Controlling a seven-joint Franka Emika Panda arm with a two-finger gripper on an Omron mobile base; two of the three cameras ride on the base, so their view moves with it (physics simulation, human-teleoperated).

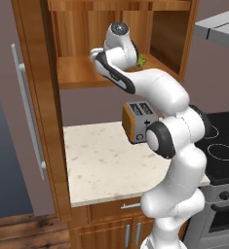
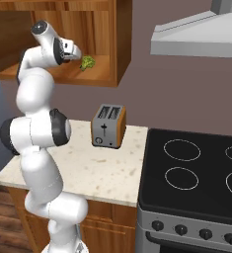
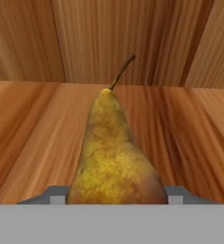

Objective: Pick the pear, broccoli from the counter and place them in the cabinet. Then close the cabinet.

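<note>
My gripper (image 2: 78,53) is inside the open cabinet (image 1: 77,29), at the upper centre of the left base view and the upper left of the right one, with the shelf edge just below. In the hand view the pear (image 3: 114,157) lies on the shelf between my fingers, stem toward the back wall; I cannot tell if I pinch it. The broccoli (image 2: 88,63) sits on the shelf just beside. On the tabletop (image 1: 101,165) stands a toaster (image 2: 108,126).

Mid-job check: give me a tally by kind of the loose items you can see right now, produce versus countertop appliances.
Produce on the cabinet shelf: 2, the pear and the broccoli
Appliances on the counter: 1, the toaster
Total: 3
</note>
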